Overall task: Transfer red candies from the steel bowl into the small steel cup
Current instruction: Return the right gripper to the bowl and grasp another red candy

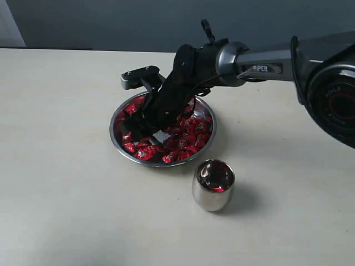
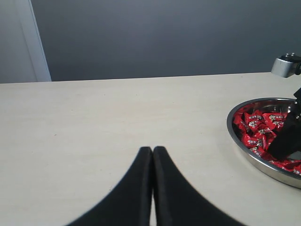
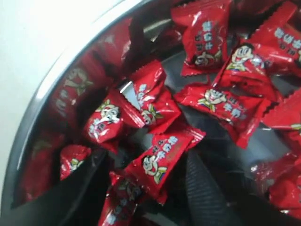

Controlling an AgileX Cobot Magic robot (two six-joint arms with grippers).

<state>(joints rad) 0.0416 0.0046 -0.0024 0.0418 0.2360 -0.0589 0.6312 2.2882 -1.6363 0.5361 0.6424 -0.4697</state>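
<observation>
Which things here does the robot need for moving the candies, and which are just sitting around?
For the job: red candies, steel bowl, small steel cup, right gripper.
Just there: table, left gripper, shut, apart from the bowl.

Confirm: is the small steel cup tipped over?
No, the small steel cup stands upright, mouth up, beside the steel bowl.
</observation>
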